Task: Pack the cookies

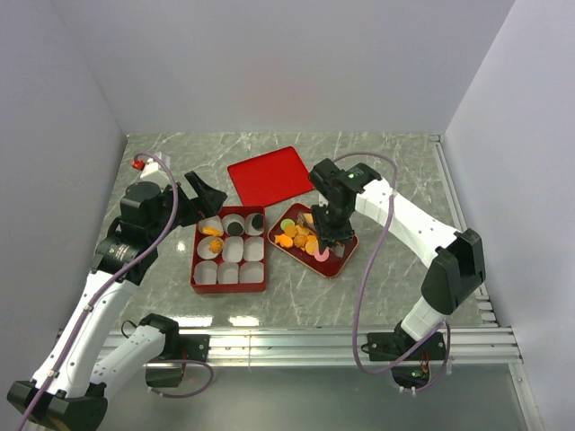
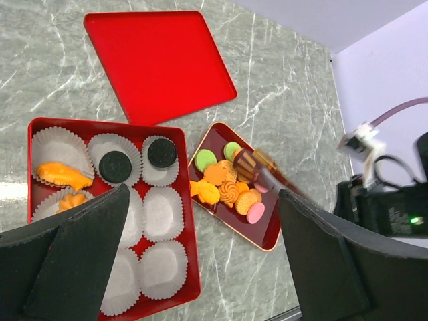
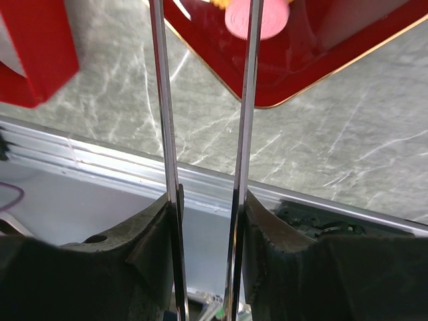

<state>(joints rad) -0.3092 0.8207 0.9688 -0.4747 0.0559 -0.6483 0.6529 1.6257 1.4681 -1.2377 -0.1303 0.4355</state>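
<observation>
The cookies, orange, green and pink, lie piled in a dark red rectangular tray. My right gripper hangs over them, shut on metal tongs. The tong blades reach up to a pink cookie in the tray; their tips are cut off by the frame edge. A red box holds white paper cups; two hold black cookies and two hold orange cookies. My left gripper is open and empty above the box.
The red lid lies flat behind the box and tray. The tongs also show over the tray in the left wrist view. An aluminium rail runs along the near table edge. White walls close three sides.
</observation>
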